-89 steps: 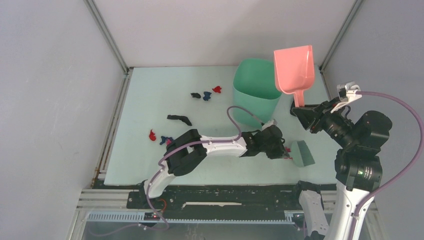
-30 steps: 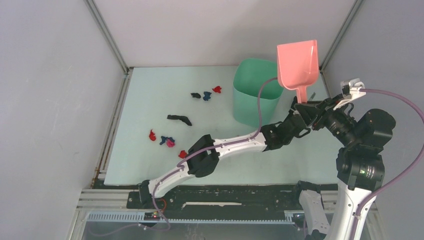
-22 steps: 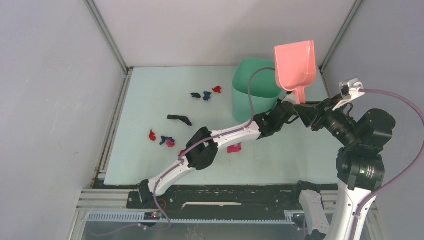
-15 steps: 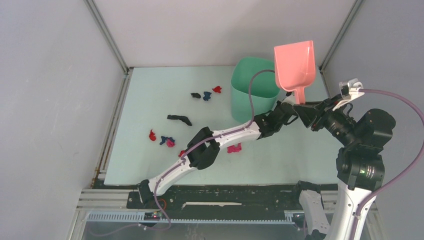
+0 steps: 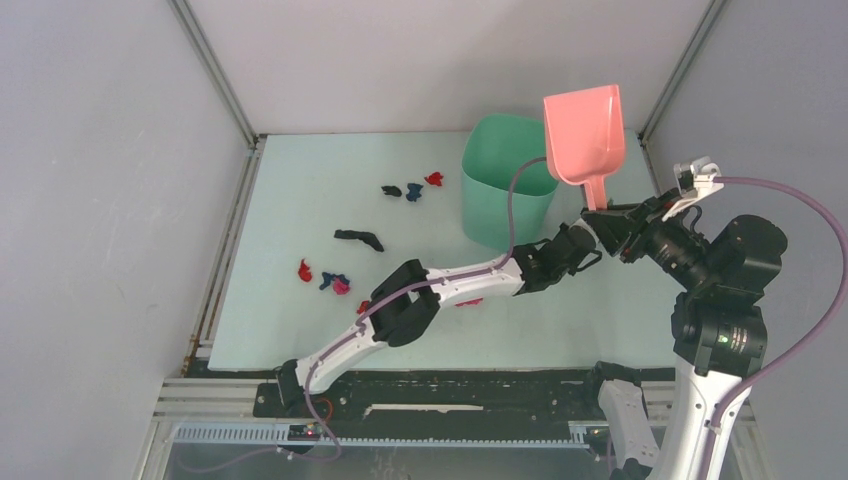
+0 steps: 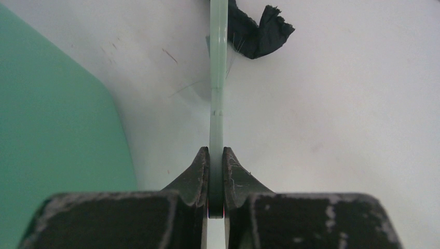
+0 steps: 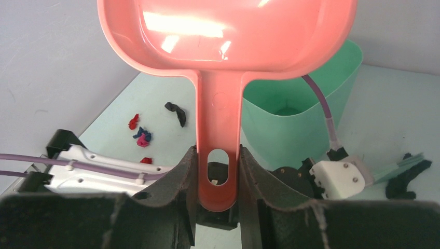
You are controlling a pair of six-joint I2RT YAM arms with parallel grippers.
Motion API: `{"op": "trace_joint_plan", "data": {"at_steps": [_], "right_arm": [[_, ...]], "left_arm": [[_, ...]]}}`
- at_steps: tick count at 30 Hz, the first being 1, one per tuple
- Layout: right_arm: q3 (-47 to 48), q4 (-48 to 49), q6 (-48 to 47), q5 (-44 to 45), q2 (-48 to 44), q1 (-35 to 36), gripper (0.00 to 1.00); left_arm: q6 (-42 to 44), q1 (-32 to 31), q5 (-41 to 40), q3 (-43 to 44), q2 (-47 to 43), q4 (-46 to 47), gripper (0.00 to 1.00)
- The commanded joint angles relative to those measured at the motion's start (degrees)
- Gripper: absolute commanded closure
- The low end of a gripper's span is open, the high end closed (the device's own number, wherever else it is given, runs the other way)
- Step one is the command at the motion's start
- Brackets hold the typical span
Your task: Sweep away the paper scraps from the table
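Note:
Paper scraps lie on the table (image 5: 300, 180): red (image 5: 434, 179), blue (image 5: 413, 190) and black (image 5: 392, 190) bits far back, a black strip (image 5: 358, 237), a red bit (image 5: 304, 269), a blue-pink clump (image 5: 335, 283). A pink one (image 5: 468, 300) peeks from under the left arm. My left gripper (image 5: 580, 250) (image 6: 216, 150) is shut on the green brush handle (image 6: 218, 104), whose bristles touch a black scrap (image 6: 259, 33). My right gripper (image 5: 603, 218) (image 7: 218, 150) is shut on the pink dustpan (image 5: 585, 135) handle (image 7: 218, 119), holding it raised over the bin's right rim.
The tall mint-green bin (image 5: 505, 180) (image 7: 296, 119) stands at the back right, just left of both grippers. The left arm stretches diagonally across the table's front right. Metal rails edge the table, and grey walls close it in.
The left gripper swung the brush from the table's front right up beside the bin, then drew slightly back. The bin shifted a little left. The dustpan drifted slightly left.

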Motion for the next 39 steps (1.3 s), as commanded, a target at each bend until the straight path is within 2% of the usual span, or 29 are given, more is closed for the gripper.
{"op": "trace_joint_plan", "data": {"at_steps": [1,6,11,15,21,24,28,32,37,39], "right_arm": [[0.17,1.63,0.28,-0.91,-0.38,0.38,1.00],[1.19,0.80,-0.01,-1.00,-0.46,0.57,1.00],[3.78,0.69,0.72,-1.40,-0.11,0.44,1.00],[5.98,0.35,0.54,-0.58,0.24,-0.14,1.00],[6.21,1.69,2.16,1.10,0.34,-1.42,1.00],[6.23,1.64,2.39,0.61,0.29,-1.75,1.00],[6.03,0.72,2.30,0.21,-0.03,-2.06,1.00],[6.03,0.70,2.26,-0.42,-0.24,-2.36,1.00],[5.57,0.79,2.81,-0.55,-0.53,-2.75,1.00],[5.07,0.88,2.94,-0.67,-0.55,-2.81,1.00]], "left_arm": [[-1.02,-3.81,-0.15,-3.77,-12.57,-5.54,1.00],[-1.65,-5.79,-3.35,-12.32,-21.40,-6.18,1.00],[-1.31,-6.82,-3.66,-14.94,-26.28,-6.37,1.00],[-0.94,-7.06,-1.69,-17.99,-27.65,1.07,1.00],[-6.40,-7.13,-4.43,-7.08,-18.00,7.23,1.00],[-8.79,-7.17,-6.59,0.40,-10.12,7.51,1.00],[-9.41,-6.71,-9.14,14.32,-2.03,0.87,1.00],[-13.91,-4.68,-7.22,10.18,-3.97,1.20,1.00],[-26.47,-0.29,5.53,8.84,-3.11,-4.88,1.00],[-28.46,0.62,7.72,8.07,-2.62,-5.17,1.00]]}}
